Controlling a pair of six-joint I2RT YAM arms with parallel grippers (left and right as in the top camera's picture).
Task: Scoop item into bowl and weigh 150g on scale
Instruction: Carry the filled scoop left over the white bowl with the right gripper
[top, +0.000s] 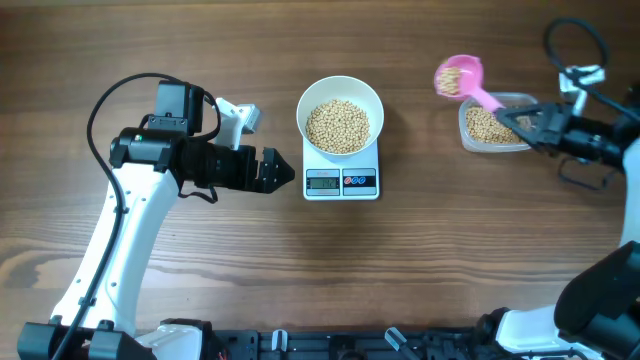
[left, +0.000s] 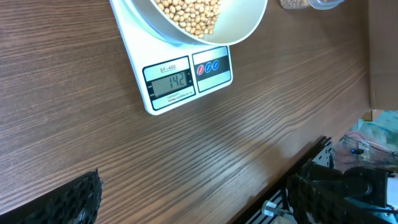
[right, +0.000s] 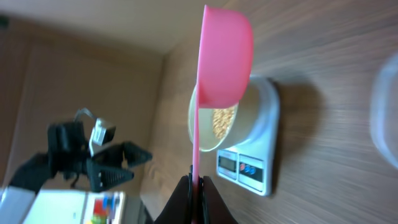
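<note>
At the left, the black left gripper (top: 285, 172) hangs over the grained wooden table (top: 450, 250), jaws spread wide and empty. At centre, the flat white square scale (top: 341, 183) carries the smooth round white bowl (top: 304, 112), heaped with small tan beans (top: 338, 126) — its grey display (left: 169, 81) seems to read 142. Further right, the glossy pink scoop (top: 459, 78), with beans inside, is pinched by its handle in the right gripper (top: 522, 124) — which partly hides the clear tub (top: 495, 149).
</note>
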